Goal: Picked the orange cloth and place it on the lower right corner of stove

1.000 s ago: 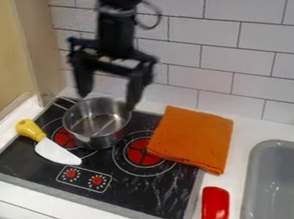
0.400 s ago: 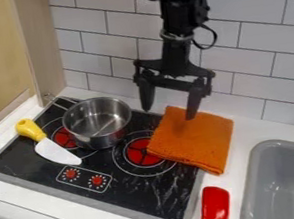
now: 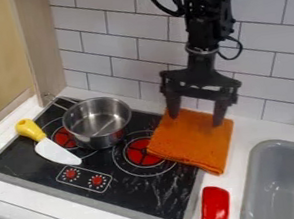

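My gripper [image 3: 196, 120] hangs over the back part of the orange cloth, its two fingers spread apart and pointing down, with nothing between them. Folded into a flat square, the orange cloth [image 3: 194, 141] lies across the right edge of the stove, partly on the white counter. The black stove [image 3: 147, 197] has its lower right corner uncovered, below the cloth. Whether the fingertips touch the cloth, I cannot tell.
A metal pot [image 3: 98, 122] stands on the stove's back left. A toy knife [image 3: 50, 146] with a yellow handle lies at its left. A red object [image 3: 215, 209] sits between the stove and the grey sink [image 3: 253, 184]. A tiled wall rises behind.
The gripper has moved right, from above the pot to above the cloth, and is a little lower than a second ago. The cloth and the other objects have stayed in place.
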Available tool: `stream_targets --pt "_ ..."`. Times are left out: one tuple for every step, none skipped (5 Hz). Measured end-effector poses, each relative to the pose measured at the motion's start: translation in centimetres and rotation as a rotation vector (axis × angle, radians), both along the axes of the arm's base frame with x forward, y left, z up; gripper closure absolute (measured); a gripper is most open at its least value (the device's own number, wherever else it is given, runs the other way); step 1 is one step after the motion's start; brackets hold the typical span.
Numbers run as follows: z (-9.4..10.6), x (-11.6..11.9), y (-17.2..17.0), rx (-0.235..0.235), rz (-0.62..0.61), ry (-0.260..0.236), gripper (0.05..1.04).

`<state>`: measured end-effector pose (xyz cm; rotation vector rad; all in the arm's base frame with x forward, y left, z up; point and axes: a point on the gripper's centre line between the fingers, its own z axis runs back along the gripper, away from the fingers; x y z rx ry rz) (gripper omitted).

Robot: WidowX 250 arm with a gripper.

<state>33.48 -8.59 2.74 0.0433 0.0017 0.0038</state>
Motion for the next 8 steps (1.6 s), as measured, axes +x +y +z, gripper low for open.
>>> stream_targets --pt "-1.0 -0.5 0.0 0.004 -0.038 0.042 0.084" --pt "-2.1 -1.6 0.8 0.018 -0.091 0.072 0.084" --pt "-2.6 -2.2 0.8 -0.004 -0.137 0.086 0.084" --pt "-2.7 -3.4 1.0 -0.038 -0.232 0.117 0.084" --pt "-2.5 -5.0 1.6 -0.031 -0.285 0.146 0.084" --pt "-2.2 -6.4 2.1 -0.022 -0.305 0.162 0.084" --pt "-2.4 -7.2 2.5 -0.008 -0.303 0.181 0.084" --pt "-2.4 -7.9 3.7 -0.007 -0.29 0.181 0.084"
